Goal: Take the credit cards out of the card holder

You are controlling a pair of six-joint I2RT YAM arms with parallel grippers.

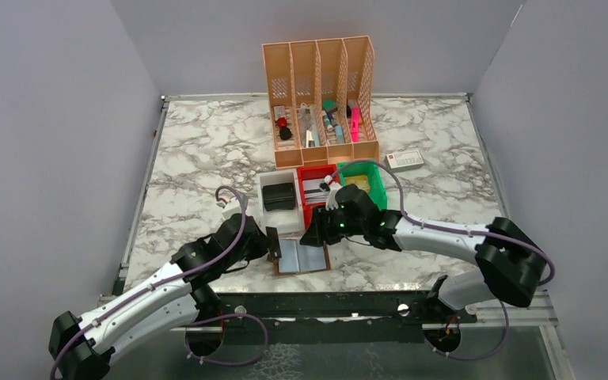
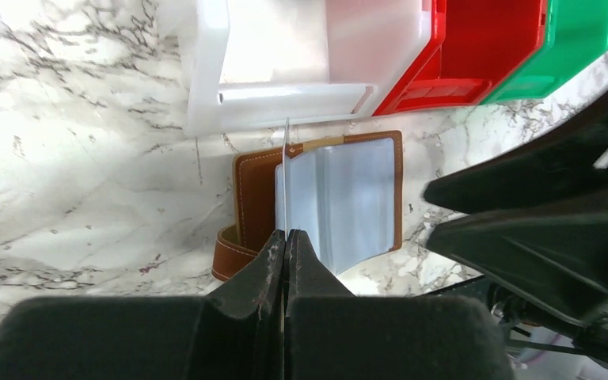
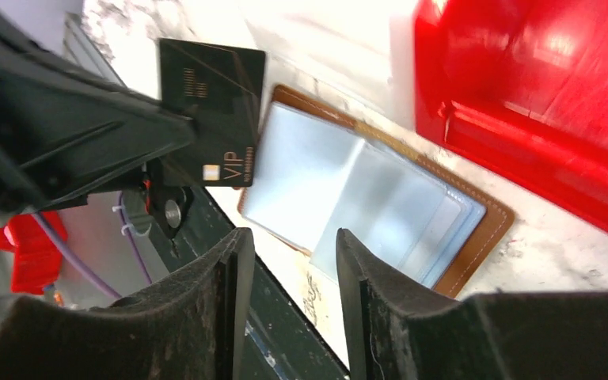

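Observation:
The brown card holder [image 1: 321,268] lies open on the marble near the front edge, its clear grey-blue sleeves [image 3: 348,182] facing up. My left gripper [image 2: 286,235] is shut on a black credit card [image 3: 214,103] marked VIP. It holds the card upright over the holder's left half, so the left wrist view shows it only as a thin edge [image 2: 284,182]. My right gripper [image 3: 289,245] is open with nothing between its fingers, just above the holder's far edge. In the top view it [image 1: 317,234] hovers at the holder's upper right. Any other cards in the sleeves cannot be made out.
A white bin [image 1: 263,207] holding a black case [image 1: 279,195], a red bin [image 1: 310,207] and a green bin [image 1: 376,184] stand right behind the holder. An orange file organizer [image 1: 321,95] and a white box with a red end [image 1: 404,161] are farther back. The dark front rail [image 1: 340,305] runs just below the holder.

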